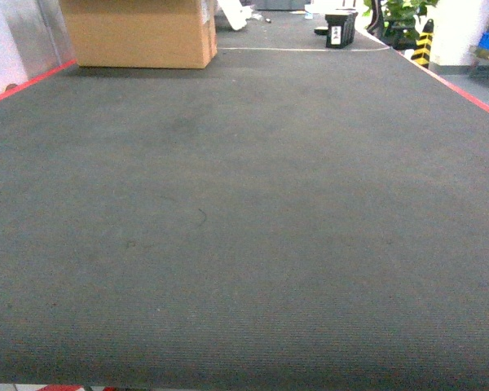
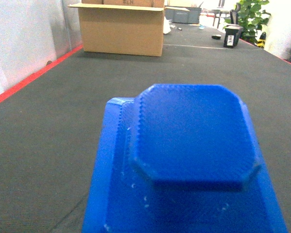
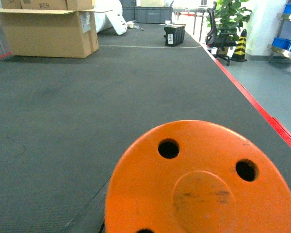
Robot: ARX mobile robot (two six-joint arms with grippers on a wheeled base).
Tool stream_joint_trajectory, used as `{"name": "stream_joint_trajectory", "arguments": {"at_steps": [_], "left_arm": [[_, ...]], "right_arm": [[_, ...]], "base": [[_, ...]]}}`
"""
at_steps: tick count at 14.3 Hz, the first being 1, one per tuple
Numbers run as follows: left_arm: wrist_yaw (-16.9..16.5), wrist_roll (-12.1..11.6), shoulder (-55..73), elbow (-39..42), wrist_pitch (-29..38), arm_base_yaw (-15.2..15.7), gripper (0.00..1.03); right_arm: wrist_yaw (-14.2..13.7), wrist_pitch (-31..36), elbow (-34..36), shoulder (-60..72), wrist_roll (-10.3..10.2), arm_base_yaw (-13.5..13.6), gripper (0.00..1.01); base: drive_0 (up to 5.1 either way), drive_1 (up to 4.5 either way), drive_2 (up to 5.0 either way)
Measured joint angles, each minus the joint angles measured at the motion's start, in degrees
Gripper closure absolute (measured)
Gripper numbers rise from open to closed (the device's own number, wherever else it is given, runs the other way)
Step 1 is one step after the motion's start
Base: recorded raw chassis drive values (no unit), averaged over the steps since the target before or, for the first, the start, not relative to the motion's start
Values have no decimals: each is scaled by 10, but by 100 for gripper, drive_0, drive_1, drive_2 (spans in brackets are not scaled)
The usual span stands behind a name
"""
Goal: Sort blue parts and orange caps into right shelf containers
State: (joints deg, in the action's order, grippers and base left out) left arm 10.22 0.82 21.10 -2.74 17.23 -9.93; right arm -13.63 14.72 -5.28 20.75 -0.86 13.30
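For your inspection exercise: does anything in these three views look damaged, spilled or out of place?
Nothing looks spilled or broken. The orange cap shows faint dark scuffs on its raised centre, and the blue part looks intact. The cardboard box sits upright with flaps open.

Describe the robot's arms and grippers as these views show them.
Neither shows in any view. The head view shows mostly grey carpet; a blue part fills the left wrist foreground, an orange cap the right. No colour, cable or marking can be told.

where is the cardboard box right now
The cardboard box sits at the far left of the dark mat, beside the red edge line.
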Motion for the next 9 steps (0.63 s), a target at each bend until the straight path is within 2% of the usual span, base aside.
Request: {"name": "stream_joint_trajectory", "arguments": {"at_steps": [2, 3, 4, 5, 6, 7, 8, 9], "left_arm": [[-23, 0, -30, 3, -16, 23, 60], [-45, 0, -42, 4, -28, 38, 60], [-86, 0, -53, 19, -10, 76, 60], [-91, -1, -63, 21, -32, 103, 60], [-94, -1, -70, 21, -34, 104, 60], [-102, -2, -82, 21, -42, 101, 60], [-102, -2, -88, 21, -47, 98, 60], [-102, -2, -96, 21, -60, 98, 60]], "right_arm": [[31, -13, 10, -29, 1, -30, 56], [43, -22, 15, -40, 2, -42, 56], [52, -27, 19, -49, 3, -52, 56], [63, -33, 23, -58, 3, -60, 56], [108, -42, 25, -70, 5, -98, 56], [129, -45, 27, -78, 5, -125, 56], [126, -49, 29, -85, 4, -138, 56], [136, -57, 32, -93, 5, -136, 56]], "base": [[0, 0, 0], [0, 0, 0], [0, 0, 0], [0, 0, 0], [0, 0, 0], [0, 0, 0], [0, 0, 0], [0, 0, 0]]}}
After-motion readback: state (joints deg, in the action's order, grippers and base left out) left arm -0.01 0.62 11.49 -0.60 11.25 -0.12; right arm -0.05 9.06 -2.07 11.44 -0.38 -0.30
